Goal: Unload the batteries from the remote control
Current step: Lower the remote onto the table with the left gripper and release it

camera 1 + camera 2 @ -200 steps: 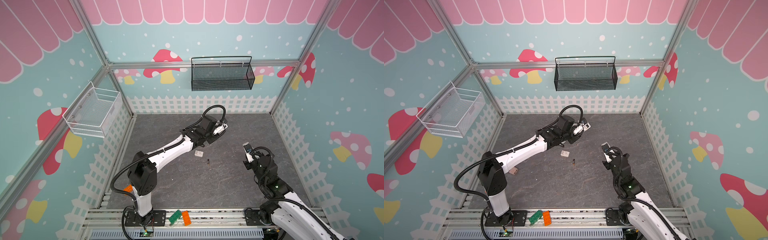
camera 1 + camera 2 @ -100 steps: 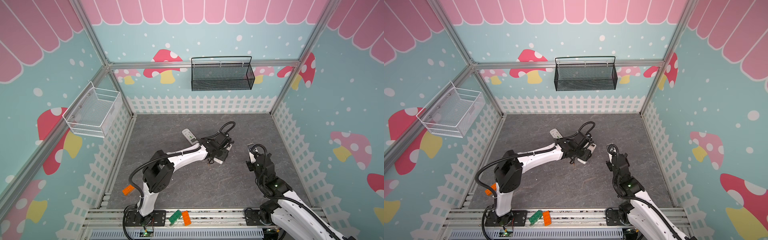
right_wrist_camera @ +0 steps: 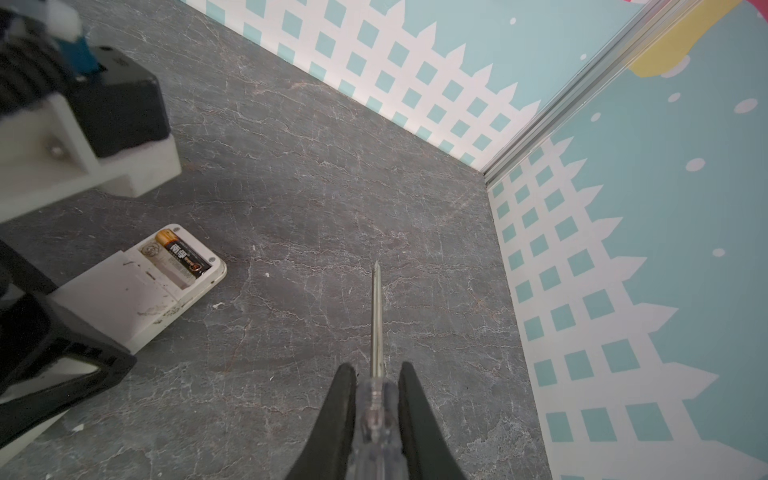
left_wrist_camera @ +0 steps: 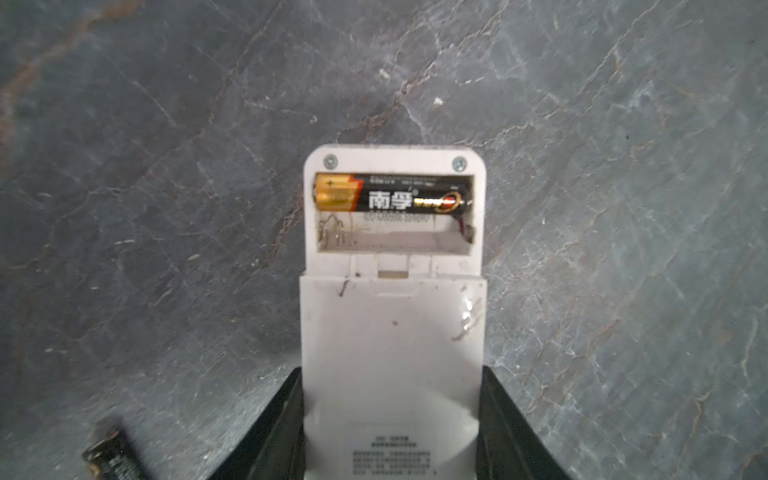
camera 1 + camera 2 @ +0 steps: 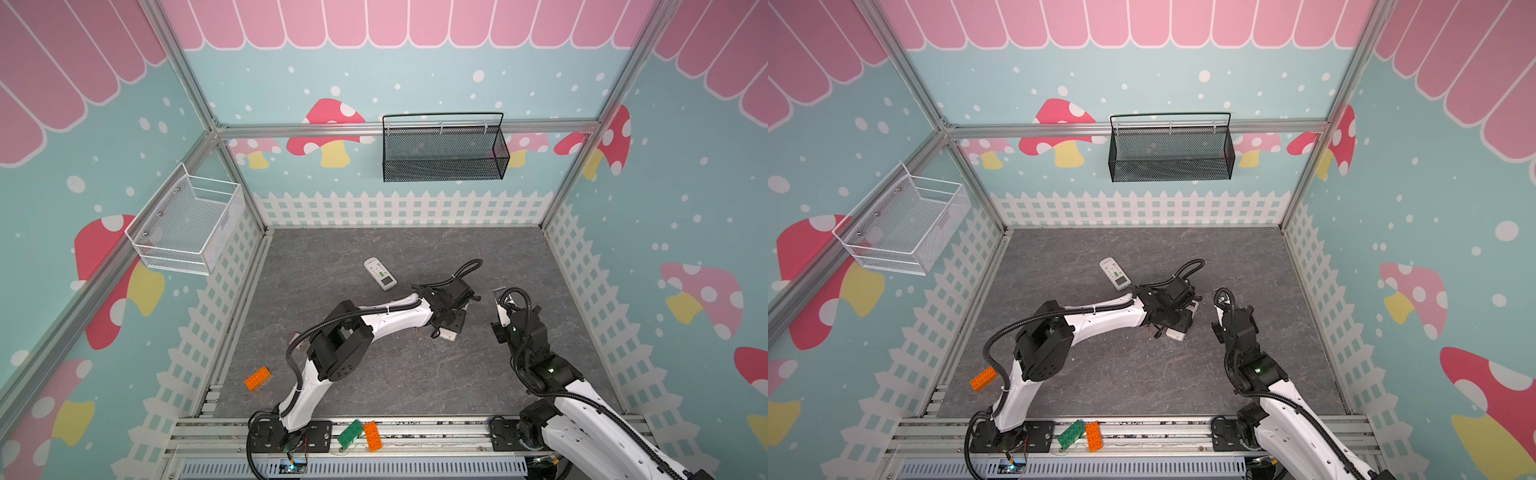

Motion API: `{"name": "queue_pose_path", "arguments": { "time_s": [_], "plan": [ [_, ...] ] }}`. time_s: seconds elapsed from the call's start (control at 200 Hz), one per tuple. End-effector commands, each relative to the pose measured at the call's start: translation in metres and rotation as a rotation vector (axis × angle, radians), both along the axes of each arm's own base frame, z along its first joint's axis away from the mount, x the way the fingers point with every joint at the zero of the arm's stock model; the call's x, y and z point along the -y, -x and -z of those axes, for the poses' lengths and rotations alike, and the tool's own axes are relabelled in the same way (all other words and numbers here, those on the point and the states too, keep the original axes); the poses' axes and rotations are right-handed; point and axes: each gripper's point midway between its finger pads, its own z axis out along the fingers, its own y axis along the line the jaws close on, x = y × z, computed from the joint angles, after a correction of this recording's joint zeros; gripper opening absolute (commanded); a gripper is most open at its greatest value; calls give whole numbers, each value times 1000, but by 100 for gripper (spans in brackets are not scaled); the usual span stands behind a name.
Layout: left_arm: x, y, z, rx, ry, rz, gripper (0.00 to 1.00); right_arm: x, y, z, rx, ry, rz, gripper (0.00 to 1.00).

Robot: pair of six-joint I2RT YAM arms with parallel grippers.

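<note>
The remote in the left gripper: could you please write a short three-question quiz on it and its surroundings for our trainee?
1. True or false: both battery slots of the remote in the left gripper are filled.
2. Which tool does the right gripper hold?
3. Fill in: a loose battery lies on the ____.
Key: 1 false: one slot holds a seated battery, the other is empty. 2 the clear-handled screwdriver. 3 table.

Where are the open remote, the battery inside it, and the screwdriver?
open remote (image 4: pixel 392 332): left wrist view, on its white back.
battery (image 4: pixel 395 198): left wrist view, on its black label.
screwdriver (image 3: pixel 377 316): right wrist view, on its metal shaft.
</note>
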Motion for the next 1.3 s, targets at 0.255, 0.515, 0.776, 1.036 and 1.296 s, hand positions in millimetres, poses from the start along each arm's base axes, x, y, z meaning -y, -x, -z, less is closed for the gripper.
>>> {"name": "queue_pose_path", "arguments": {
  "time_s": [0.255,0.515,0.776,1.036,1.296],
  "plan": [
    [-7,-14,7,-19,-5,-96,50,-7,-6,-6,7,-27,-22,0],
    [-17,-24,5,-62,34,-132,71,-17,-8,5,-37,-52,-62,0],
    [-36,-56,-25,-52,95,-161,92,-32,-11,17,-89,-78,-127,0],
    [-80,-98,-73,23,151,-176,100,-37,-11,50,-244,-31,-161,0],
    [-121,-131,-98,139,109,-179,100,-45,-13,66,-312,-55,-227,0]
  ]
}}
